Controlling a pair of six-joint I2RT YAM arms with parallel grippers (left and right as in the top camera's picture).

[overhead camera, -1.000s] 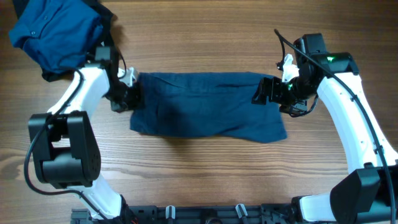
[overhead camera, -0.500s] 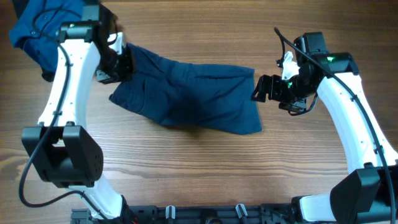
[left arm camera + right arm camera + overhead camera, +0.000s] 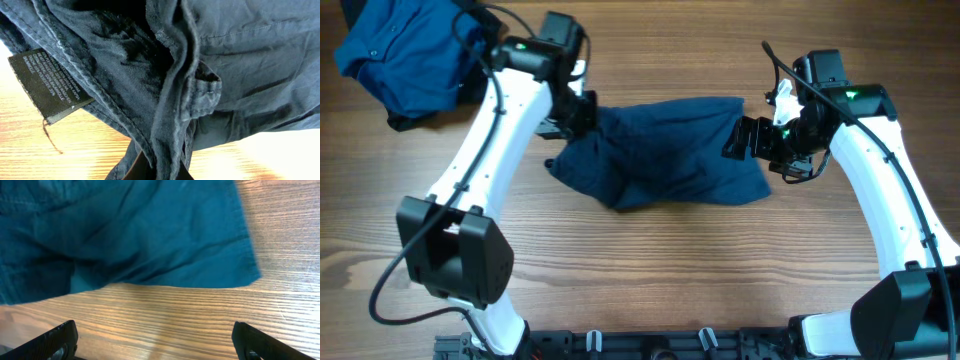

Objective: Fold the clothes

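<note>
The dark navy shorts (image 3: 665, 150) lie bunched across the table's middle. My left gripper (image 3: 582, 112) is shut on their left end and holds it lifted over the cloth. In the left wrist view the waistband seam (image 3: 172, 100) and a black label (image 3: 47, 82) hang from my left gripper (image 3: 160, 172). My right gripper (image 3: 745, 140) is open and empty at the shorts' right edge. In the right wrist view the cloth (image 3: 125, 235) lies beyond my wide-open right gripper (image 3: 155, 340), with bare wood between the fingers. The brighter blue buttoned shirt (image 3: 405, 55) lies crumpled at the far left corner.
The wooden table (image 3: 650, 270) stretches bare in front of the shorts. The arm bases stand at the front edge, left (image 3: 455, 265) and right (image 3: 910, 310).
My left gripper has carried the shorts' left end up and then rightward over the cloth, bunching the shorts. My right gripper has stayed open and in place.
</note>
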